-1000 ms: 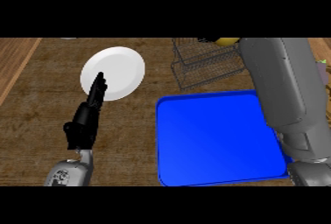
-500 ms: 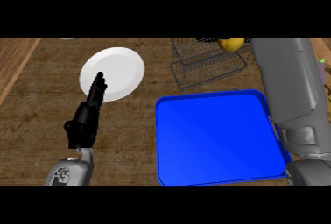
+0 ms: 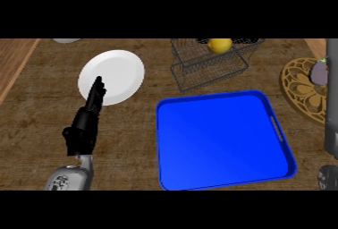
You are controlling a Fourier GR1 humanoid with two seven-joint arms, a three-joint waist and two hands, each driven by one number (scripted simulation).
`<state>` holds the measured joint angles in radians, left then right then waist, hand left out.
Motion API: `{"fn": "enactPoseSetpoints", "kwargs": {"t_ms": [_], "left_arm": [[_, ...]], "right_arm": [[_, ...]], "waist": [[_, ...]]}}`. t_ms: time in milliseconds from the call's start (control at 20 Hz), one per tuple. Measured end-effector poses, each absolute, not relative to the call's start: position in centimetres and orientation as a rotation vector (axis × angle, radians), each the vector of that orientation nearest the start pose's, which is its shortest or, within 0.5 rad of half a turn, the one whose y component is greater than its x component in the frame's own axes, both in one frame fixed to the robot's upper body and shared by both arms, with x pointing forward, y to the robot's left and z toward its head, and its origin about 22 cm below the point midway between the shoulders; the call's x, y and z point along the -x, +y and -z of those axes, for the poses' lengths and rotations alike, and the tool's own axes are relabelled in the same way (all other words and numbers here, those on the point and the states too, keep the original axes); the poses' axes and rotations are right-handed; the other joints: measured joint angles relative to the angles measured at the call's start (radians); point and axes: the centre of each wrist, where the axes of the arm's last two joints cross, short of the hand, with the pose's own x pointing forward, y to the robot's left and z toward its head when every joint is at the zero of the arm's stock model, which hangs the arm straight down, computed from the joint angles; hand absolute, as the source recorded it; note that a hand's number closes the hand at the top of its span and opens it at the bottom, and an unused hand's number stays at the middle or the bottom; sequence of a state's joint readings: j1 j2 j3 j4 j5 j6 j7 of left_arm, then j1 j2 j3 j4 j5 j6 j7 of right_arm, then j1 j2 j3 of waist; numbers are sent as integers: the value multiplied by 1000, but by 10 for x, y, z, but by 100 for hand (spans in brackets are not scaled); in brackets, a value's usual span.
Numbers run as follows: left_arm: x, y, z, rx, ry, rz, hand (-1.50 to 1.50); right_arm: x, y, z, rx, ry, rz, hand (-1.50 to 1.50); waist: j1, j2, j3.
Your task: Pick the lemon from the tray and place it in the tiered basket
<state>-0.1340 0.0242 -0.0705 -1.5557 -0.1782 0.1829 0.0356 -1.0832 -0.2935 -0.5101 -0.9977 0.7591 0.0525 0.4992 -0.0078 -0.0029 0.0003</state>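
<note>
A glossy blue rectangular plastic tray (image 3: 221,143) with raised rim is seen on the brown wooden desk (image 3: 40,120), and places are given relative to it. Behind the tray, a dark wire tiered basket (image 3: 206,67) is set, and the round yellow lemon (image 3: 220,45) is held inside it, near its back. To the tray's left and slightly behind, a round white plate (image 3: 116,74) is laid flat. The black left hand (image 3: 87,118) is shown left of the tray, its fingers straight and together, holding nothing, with the fingertips over the plate's lower left part. To the tray's right, a round tan carved wooden board (image 3: 305,89) is placed, with a dark purplish object (image 3: 319,73) on it. At the right edge only a grey forearm (image 3: 331,112) is seen; the right hand itself is not shown. No writing or labels can be read.
</note>
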Motion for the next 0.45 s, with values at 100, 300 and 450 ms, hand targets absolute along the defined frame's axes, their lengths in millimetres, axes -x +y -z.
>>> {"fn": "enactPoseSetpoints", "kwargs": {"t_ms": [100,300,450], "left_arm": [[-272,203,-30,-215,-1659,90,0],[-270,208,-32,-213,-1657,86,0],[-269,208,-31,-214,-1650,81,0]], "right_arm": [[-418,-307,-255,779,-1419,-77,-150],[-385,-372,-233,741,-1426,-1,-150],[-352,-422,-227,719,-1432,21,-150]], "waist": [[-10,-3,0],[-17,-4,0],[-21,-4,0]]}}
